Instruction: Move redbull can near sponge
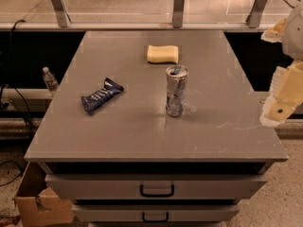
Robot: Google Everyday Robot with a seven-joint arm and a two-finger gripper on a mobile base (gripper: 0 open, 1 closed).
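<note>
Starting with the broad grey flat-topped drawer table, we find the pale yellow-and-white gripper hanging off its right edge, well apart from everything. It is fully open. The flat dark blue snack wrapper lies to the left. The slim silver-and-blue redbull can stands upright mid-table, with the pale yellow rectangular sponge near behind it. We judge the grasp should come level from the right at mid-body, keeping the can upright and never nudging the sponge.
</note>
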